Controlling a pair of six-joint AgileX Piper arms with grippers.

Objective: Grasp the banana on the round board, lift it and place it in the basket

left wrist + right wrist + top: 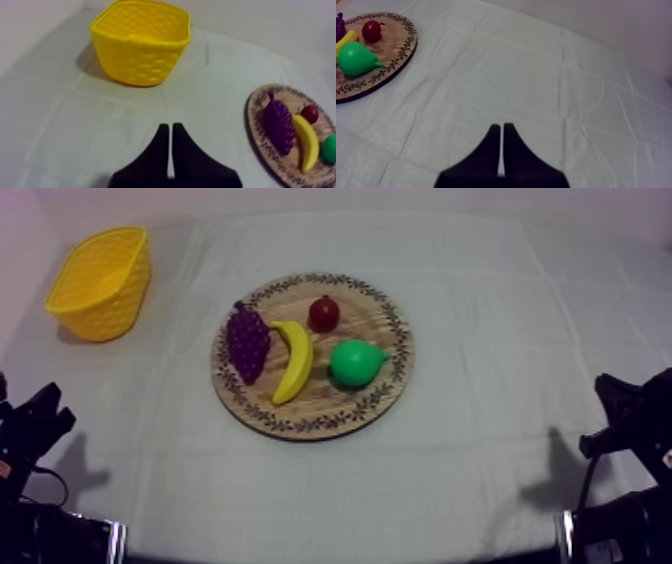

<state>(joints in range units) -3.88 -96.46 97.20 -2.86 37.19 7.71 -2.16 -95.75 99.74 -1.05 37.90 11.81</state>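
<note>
On the board (372, 406) at mid-counter (480, 318) lies the banana (293, 361), curved. The grapes (247, 341) are close on one side, the pear (355, 362) is just beside it on the other, and the small red fruit (323, 313) is near its far tip. The basket (105, 308) sits well apart, toward the far left corner of the counter. We judge the task not begun; the step in hand is the first reach. Our left tool (170, 126) is closed to a narrow wedge with nothing in it, low at the left edge, over bare cloth in front of the basket. Our right tool (501, 126) is likewise closed and bare, over plain cloth, with the board off to one side. The banana is well apart from both tools, untouched. Next move, as we judge it: one arm opens up, goes over the board and comes down across the banana's middle. That is likely the left arm, since the basket is on its side. It needs care, because grapes and pear crowd the banana.
</note>
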